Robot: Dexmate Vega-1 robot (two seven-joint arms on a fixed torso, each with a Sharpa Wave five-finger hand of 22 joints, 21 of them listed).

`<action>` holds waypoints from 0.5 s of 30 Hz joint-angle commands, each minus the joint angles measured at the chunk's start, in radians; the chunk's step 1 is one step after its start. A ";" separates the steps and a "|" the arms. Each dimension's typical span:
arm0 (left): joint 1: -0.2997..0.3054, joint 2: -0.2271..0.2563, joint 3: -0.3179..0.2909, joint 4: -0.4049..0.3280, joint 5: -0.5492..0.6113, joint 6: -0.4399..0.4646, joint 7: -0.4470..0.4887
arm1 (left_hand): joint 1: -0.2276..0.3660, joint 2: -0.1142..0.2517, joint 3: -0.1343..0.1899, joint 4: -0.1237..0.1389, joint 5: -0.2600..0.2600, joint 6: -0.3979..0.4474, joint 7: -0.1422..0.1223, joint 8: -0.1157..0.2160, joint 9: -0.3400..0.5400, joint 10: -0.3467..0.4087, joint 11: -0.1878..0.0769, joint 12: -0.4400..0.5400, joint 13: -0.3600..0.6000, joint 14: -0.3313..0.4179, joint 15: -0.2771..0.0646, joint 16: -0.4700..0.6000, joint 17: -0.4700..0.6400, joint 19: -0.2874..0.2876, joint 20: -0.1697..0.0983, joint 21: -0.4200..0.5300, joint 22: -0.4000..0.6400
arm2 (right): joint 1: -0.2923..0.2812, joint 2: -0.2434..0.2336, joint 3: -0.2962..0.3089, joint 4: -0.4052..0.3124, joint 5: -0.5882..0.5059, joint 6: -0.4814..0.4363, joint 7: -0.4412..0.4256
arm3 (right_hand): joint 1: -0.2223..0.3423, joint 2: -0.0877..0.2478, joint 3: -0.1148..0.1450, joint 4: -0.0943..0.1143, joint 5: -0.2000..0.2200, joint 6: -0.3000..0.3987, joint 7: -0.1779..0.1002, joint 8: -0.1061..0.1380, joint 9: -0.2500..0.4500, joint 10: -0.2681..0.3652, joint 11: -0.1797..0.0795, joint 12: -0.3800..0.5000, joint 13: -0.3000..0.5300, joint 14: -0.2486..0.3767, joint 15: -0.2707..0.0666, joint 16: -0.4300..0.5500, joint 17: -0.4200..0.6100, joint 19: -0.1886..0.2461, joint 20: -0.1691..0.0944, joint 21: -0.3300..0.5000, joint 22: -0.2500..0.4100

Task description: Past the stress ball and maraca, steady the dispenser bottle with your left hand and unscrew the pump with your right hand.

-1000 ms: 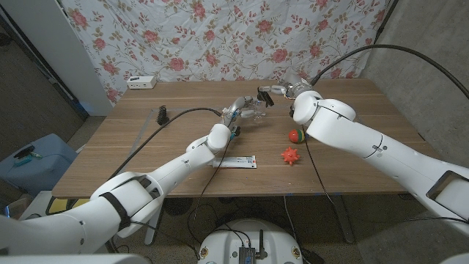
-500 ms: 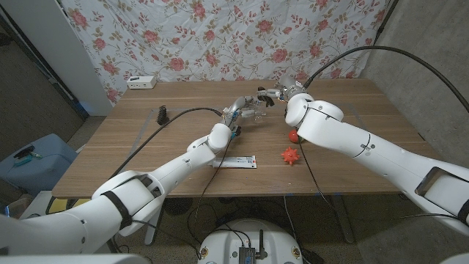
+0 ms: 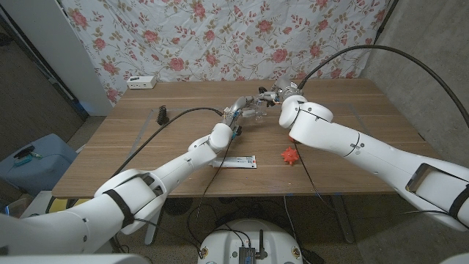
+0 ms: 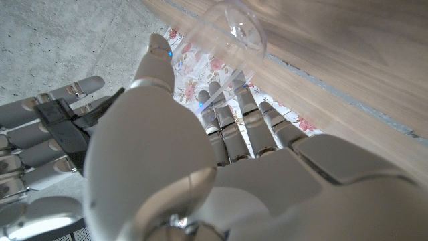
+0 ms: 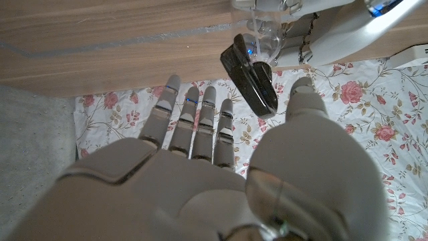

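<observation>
The left robot hand (image 3: 239,111) held the clear dispenser bottle (image 3: 253,113) far back on the table (image 3: 146,158). The right robot hand (image 3: 270,96) had slid closer to the black pump (image 5: 251,73), fingers spread and holding nothing. The twisting looked ready to start. The stress ball (image 3: 291,155) sat nearer.

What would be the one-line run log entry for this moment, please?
stage: reaching pump | left hand: holds clear dispenser bottle | right hand: open beside black pump, not gripping | stress ball: on table
</observation>
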 commanded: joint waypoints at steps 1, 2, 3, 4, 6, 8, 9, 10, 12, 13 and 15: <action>-0.011 -0.011 0.005 0.022 -0.005 -0.007 -0.001 | -0.102 0.131 0.075 0.070 0.005 0.103 -0.018 0.003 0.005 0.068 -0.059 0.004 0.088 0.069 -0.143 0.002 0.004 0.010 -0.067 0.000 0.001 | 0.024 0.029 -0.035 0.045 -0.019 -0.021 -0.017 | 0.027 0.007 0.013 -0.018 0.001 0.022 -0.008 0.011 0.005 0.025 -0.007 0.013 0.007 0.017 -0.009 0.007 0.002 0.019 0.002 0.008 0.001; -0.012 -0.012 0.006 0.026 -0.005 -0.011 -0.001 | -0.101 0.132 0.075 0.070 0.005 0.104 -0.018 0.004 0.005 0.069 -0.057 0.004 0.088 0.068 -0.143 0.002 0.004 0.010 -0.067 0.000 0.001 | 0.027 0.029 -0.039 0.048 -0.020 -0.021 -0.017 | 0.030 0.008 0.015 -0.019 0.001 0.025 -0.011 0.012 0.006 0.027 -0.008 0.013 0.008 0.021 -0.012 0.008 0.001 0.020 0.002 0.008 0.001; -0.012 -0.013 0.006 0.027 -0.005 -0.011 -0.001 | -0.102 0.132 0.075 0.070 0.005 0.103 -0.017 0.003 0.005 0.069 -0.056 0.004 0.088 0.067 -0.143 0.002 0.005 0.010 -0.067 0.000 0.001 | 0.031 0.030 -0.043 0.051 -0.022 -0.024 -0.017 | 0.033 0.008 0.016 -0.021 0.001 0.027 -0.013 0.013 0.006 0.030 -0.010 0.015 0.008 0.022 -0.013 0.007 0.001 0.022 0.001 0.008 0.001; -0.012 -0.013 0.006 0.025 -0.005 -0.008 0.000 | -0.102 0.132 0.075 0.070 0.005 0.104 -0.017 0.003 0.005 0.069 -0.057 0.004 0.088 0.068 -0.144 0.002 0.005 0.010 -0.068 0.000 0.001 | 0.032 0.030 -0.045 0.053 -0.022 -0.024 -0.016 | 0.035 0.008 0.017 -0.022 0.001 0.027 -0.014 0.013 0.006 0.032 -0.011 0.016 0.009 0.024 -0.014 0.007 0.001 0.024 0.001 0.009 0.001; -0.014 -0.015 0.006 0.028 -0.006 -0.009 0.000 | -0.103 0.132 0.075 0.070 0.005 0.104 -0.018 0.003 0.005 0.069 -0.058 0.004 0.088 0.068 -0.144 0.002 0.005 0.010 -0.067 0.000 0.001 | 0.032 0.036 -0.045 0.063 -0.024 -0.026 -0.021 | 0.044 0.009 0.022 -0.027 0.001 0.029 -0.016 0.013 0.007 0.038 -0.014 0.018 0.010 0.029 -0.019 0.007 0.001 0.030 -0.001 0.010 0.001; -0.012 -0.016 0.006 0.024 -0.006 -0.002 0.004 | -0.102 0.131 0.075 0.069 0.005 0.105 -0.017 0.004 0.005 0.069 -0.057 0.004 0.088 0.068 -0.144 0.002 0.005 0.010 -0.067 0.000 0.001 | 0.032 0.037 -0.044 0.065 -0.024 -0.024 -0.021 | 0.057 0.012 0.029 -0.033 0.003 0.034 -0.018 0.015 0.007 0.042 -0.018 0.020 0.011 0.036 -0.027 0.007 0.001 0.035 -0.002 0.010 0.000; -0.016 -0.018 0.007 0.033 -0.007 -0.010 0.001 | -0.103 0.132 0.075 0.070 0.005 0.105 -0.016 0.004 0.005 0.070 -0.058 0.005 0.088 0.069 -0.144 0.002 0.004 0.010 -0.067 0.000 0.001 | 0.033 0.041 -0.047 0.070 -0.027 -0.029 -0.025 | 0.064 0.013 0.032 -0.036 0.004 0.038 -0.022 0.017 0.008 0.047 -0.020 0.022 0.012 0.039 -0.031 0.007 0.000 0.037 -0.005 0.010 0.000; -0.016 -0.020 0.007 0.032 -0.008 -0.005 0.002 | -0.104 0.132 0.075 0.070 0.005 0.105 -0.016 0.004 0.005 0.069 -0.058 0.004 0.088 0.069 -0.143 0.002 0.004 0.010 -0.067 0.000 0.001 | 0.034 0.042 -0.049 0.071 -0.029 -0.029 -0.028 | 0.070 0.014 0.036 -0.038 0.005 0.043 -0.024 0.019 0.008 0.054 -0.025 0.025 0.013 0.042 -0.037 0.006 0.000 0.039 -0.008 0.010 0.000; -0.020 -0.023 0.009 0.044 -0.010 -0.015 -0.001 | -0.104 0.132 0.076 0.070 0.005 0.105 -0.017 0.004 0.005 0.071 -0.059 0.005 0.088 0.069 -0.143 0.001 0.003 0.010 -0.067 0.000 0.001 | 0.030 0.042 -0.047 0.073 -0.031 -0.024 -0.031 | 0.075 0.014 0.039 -0.039 0.005 0.048 -0.029 0.020 0.009 0.058 -0.028 0.027 0.014 0.049 -0.043 0.006 0.000 0.044 -0.012 0.011 0.000; -0.021 -0.025 0.009 0.046 -0.010 -0.013 0.000 | -0.104 0.132 0.076 0.070 0.005 0.106 -0.016 0.004 0.005 0.068 -0.058 0.004 0.088 0.069 -0.143 0.001 0.003 0.010 -0.067 0.000 0.001 | 0.028 0.044 -0.046 0.075 -0.034 -0.023 -0.036 | 0.075 0.014 0.040 -0.040 0.005 0.050 -0.031 0.021 0.009 0.059 -0.028 0.028 0.014 0.050 -0.045 0.006 0.000 0.044 -0.013 0.011 0.000; -0.023 -0.029 0.011 0.055 -0.011 -0.019 -0.001 | -0.105 0.133 0.076 0.071 0.005 0.105 -0.015 0.004 0.005 0.069 -0.057 0.004 0.088 0.069 -0.142 0.002 0.003 0.010 -0.068 0.000 0.001 | 0.029 0.048 -0.050 0.079 -0.040 -0.027 -0.042 | 0.082 0.014 0.044 -0.041 0.006 0.065 -0.036 0.027 0.010 0.067 -0.030 0.031 0.015 0.058 -0.052 0.006 0.000 0.049 -0.019 0.011 0.000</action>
